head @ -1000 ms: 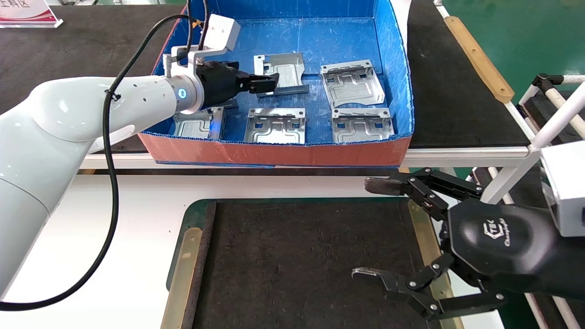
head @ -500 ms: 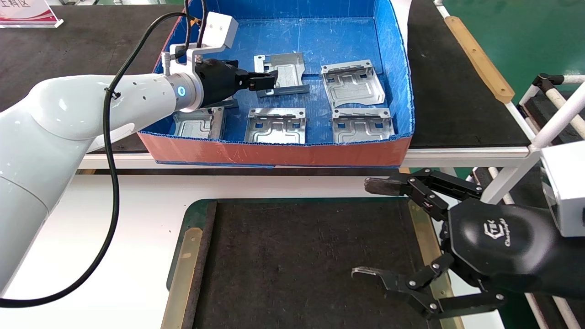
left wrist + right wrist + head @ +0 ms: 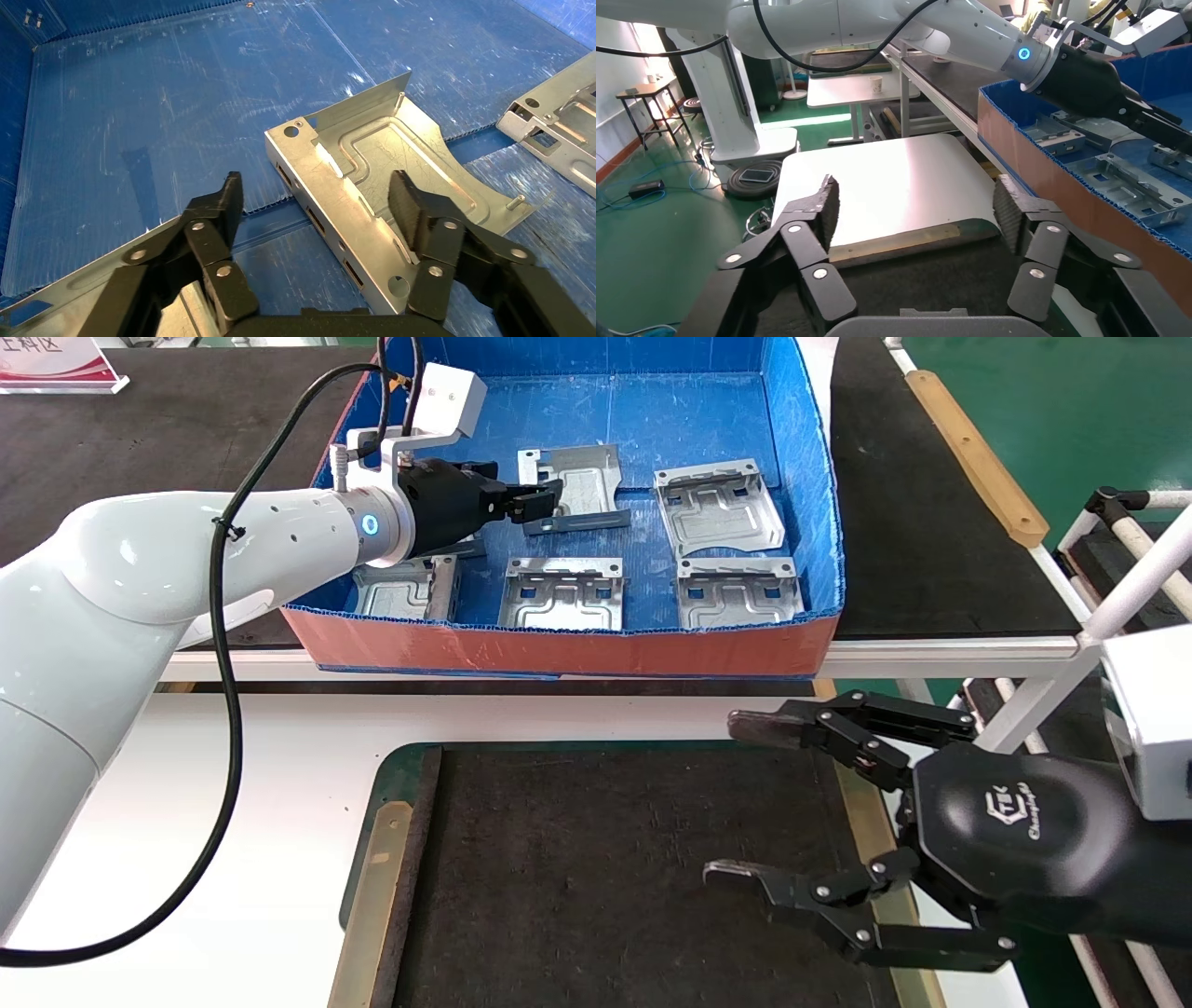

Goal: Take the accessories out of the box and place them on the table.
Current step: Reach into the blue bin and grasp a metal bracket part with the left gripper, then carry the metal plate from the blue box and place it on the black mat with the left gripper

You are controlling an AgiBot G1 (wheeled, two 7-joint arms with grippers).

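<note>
The box stands on the far bench, blue inside with an orange-red front wall. It holds several silver-grey accessories, among them plates at the centre, right, front right, front middle and front left. My left gripper is inside the box, open. In the left wrist view the left gripper straddles the bent edge flange of the centre plate, which is tilted. My right gripper hangs open and empty over the right edge of the table's dark mat.
The white table lies in front of the box. Tan strips border the mat. More plates show at the edges of the left wrist view. A white-railed frame stands at the right.
My left gripper has shifted slightly to the left at the centre plate. My right gripper has closed a little over the mat.
</note>
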